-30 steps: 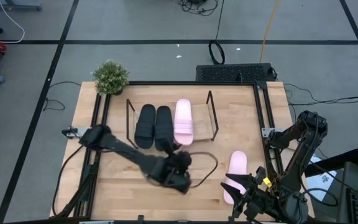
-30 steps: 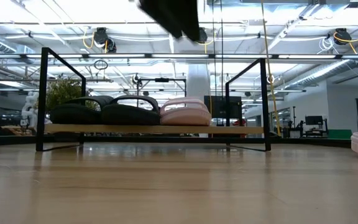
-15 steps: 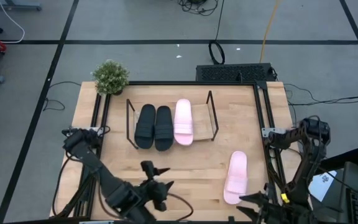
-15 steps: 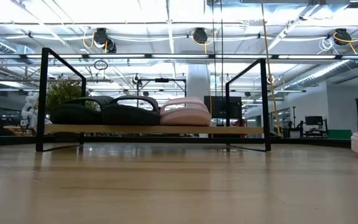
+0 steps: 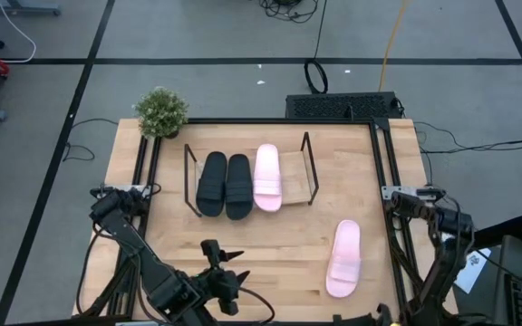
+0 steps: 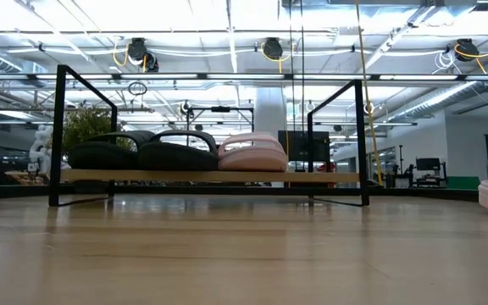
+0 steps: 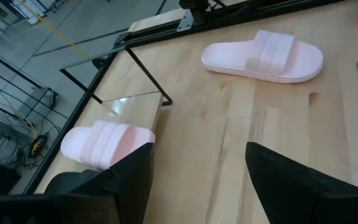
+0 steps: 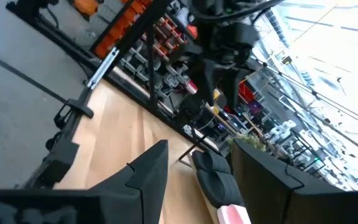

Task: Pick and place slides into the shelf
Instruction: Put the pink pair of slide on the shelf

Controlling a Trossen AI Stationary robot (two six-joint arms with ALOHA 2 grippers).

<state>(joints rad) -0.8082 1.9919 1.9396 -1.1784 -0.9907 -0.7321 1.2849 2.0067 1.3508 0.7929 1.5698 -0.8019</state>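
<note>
The shelf (image 5: 308, 172) of black wire stands at the table's far middle. On its wooden base lie two black slides (image 5: 225, 184) and a pink slide (image 5: 267, 177), side by side. A second pink slide (image 5: 343, 258) lies sole down on the table's right, apart from both grippers. My left gripper (image 5: 227, 260) hovers open near the table's near edge, left of that slide, and its wrist view shows nothing between the fingers (image 7: 129, 180). My right gripper (image 8: 201, 149) is open and empty. It sits at the near right corner, almost out of the high view.
A potted plant (image 5: 161, 110) stands at the far left corner. A black box (image 5: 343, 106) lies beyond the far edge. The shelf's base is bare at its right end (image 5: 295, 186). Bare wood stretches between the shelf and the near edge.
My left gripper has swung away from just in front of the shelf, toward the near edge and a little left, staying open. My right gripper has drawn back from the loose pink slide's near end toward the near edge and sunk lower. No slide has moved.
</note>
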